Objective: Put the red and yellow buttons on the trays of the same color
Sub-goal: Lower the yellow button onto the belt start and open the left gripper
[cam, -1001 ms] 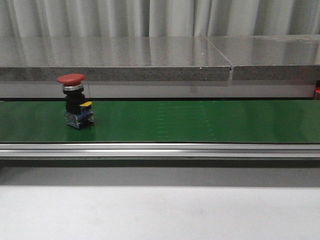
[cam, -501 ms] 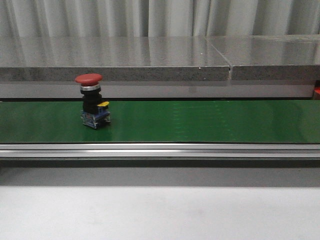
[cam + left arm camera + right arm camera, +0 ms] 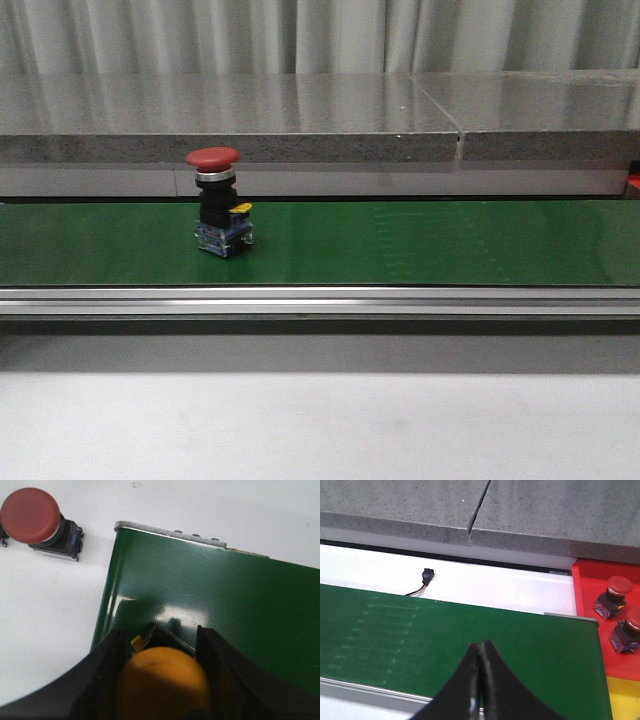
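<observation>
The left gripper (image 3: 160, 645) is clamped on a yellow button (image 3: 162, 682) above the green belt (image 3: 225, 610). The right gripper (image 3: 480, 652) is closed and empty over the belt. Farther off, a red button (image 3: 220, 205) stands upright left of centre, mushroom cap on top, black body, blue base.
</observation>
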`<state>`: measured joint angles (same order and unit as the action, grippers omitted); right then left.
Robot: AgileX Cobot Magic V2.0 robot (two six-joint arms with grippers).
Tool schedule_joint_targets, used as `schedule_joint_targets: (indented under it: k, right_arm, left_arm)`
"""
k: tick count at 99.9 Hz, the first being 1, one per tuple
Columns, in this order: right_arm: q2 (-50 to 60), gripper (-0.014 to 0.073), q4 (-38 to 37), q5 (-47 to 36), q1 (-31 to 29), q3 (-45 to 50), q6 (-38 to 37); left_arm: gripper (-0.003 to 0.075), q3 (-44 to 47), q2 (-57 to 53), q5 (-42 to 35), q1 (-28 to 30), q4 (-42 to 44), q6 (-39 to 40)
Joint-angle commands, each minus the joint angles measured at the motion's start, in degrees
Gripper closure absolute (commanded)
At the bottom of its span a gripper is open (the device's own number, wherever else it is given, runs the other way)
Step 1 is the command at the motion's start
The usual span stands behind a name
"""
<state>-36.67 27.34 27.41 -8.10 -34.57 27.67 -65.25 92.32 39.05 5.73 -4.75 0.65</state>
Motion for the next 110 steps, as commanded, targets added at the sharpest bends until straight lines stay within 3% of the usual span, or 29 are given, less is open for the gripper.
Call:
schedule_joint_targets:
  k: [1, 11, 18, 23, 50, 82, 110]
  right_arm:
    - [0.2, 0.0662, 0.8, -3.9, 0.0, -1.5, 0.6]
    - [0.2, 0.0662, 0.8, -3.9, 0.0, -1.5, 0.6]
    - [0.2, 0.0662, 0.8, -3.9, 0.0, -1.5, 0.6]
    - [0.2, 0.0662, 0.8, -3.9, 0.0, -1.5, 0.6]
    - [0.2, 0.0662, 0.8, -3.9, 0.0, -1.5, 0.6]
    - [0.2, 0.0662, 0.8, -3.9, 0.0, -1.5, 0.6]
    - [0.2, 0.0662, 0.8, -3.9, 0.0, -1.5, 0.6]
  left_arm:
    - [0.0439, -1.5, -1.6, -2.2, -1.0, 0.2, -0.3]
    - [0.0183, -1.6, -1.6, -2.7, -2.7, 0.2, -1.3]
    - [0.0085, -2.0, -1.6, -2.8, -4.0, 0.2, -1.3]
    - [0.0062, -2.5, -1.6, -2.8, -4.9, 0.4, -1.3]
    - [0.0062, -5.0, -3.2, -4.0, -8.5, 0.8, -1.6]
    - [0.0075, -4.4, -15.0, -5.0, -12.2, 0.8, -1.6]
    - [0.0152, 6.9, -31.7, -13.3, -16.8, 0.1, -1.4]
